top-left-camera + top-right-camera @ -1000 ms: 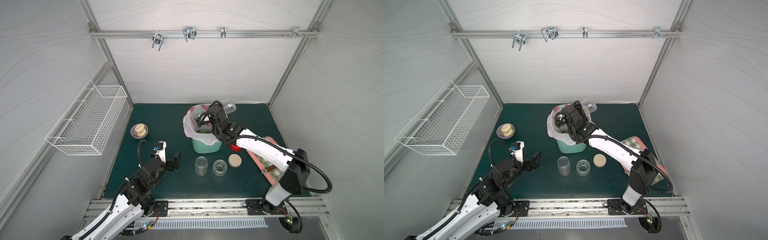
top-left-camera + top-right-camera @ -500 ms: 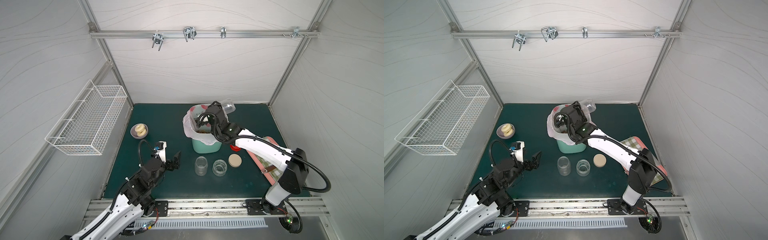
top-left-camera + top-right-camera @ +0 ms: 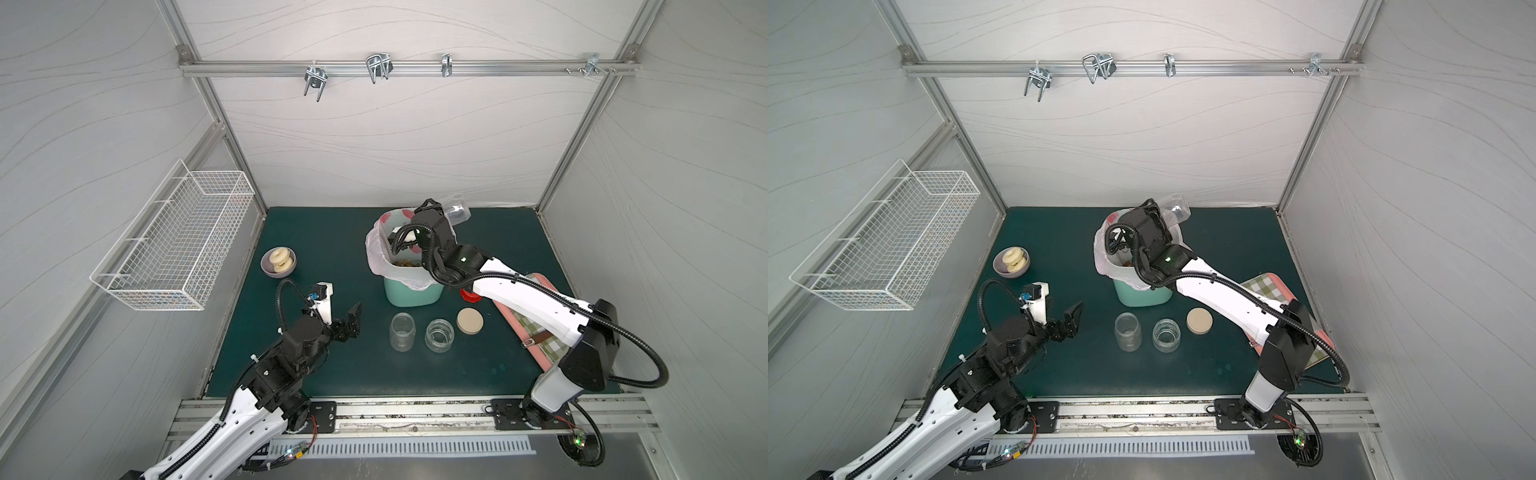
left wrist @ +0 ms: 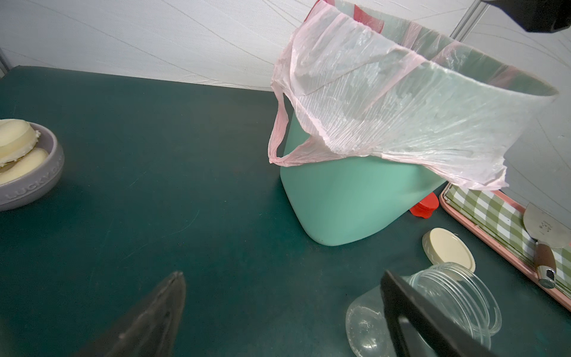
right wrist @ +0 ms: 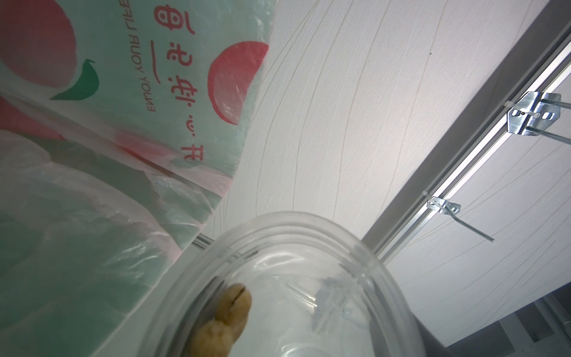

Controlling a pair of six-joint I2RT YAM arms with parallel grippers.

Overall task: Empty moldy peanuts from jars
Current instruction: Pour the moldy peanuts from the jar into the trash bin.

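Unchanged: my right gripper (image 3: 445, 212) stays clamped on the clear cylindrical jar (image 3: 459, 214) over the mint-green bin (image 3: 411, 293); 2 tan peanuts (image 5: 225, 315) still inside.

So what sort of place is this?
Probably a robot lab cell staged as a kitchen: white panel walls on an aluminium frame, a mounting rail, and a green mat with a lined bin.

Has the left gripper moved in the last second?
No. In a top view the left gripper sits at the same gap from the taller open jar as before, jaws open.
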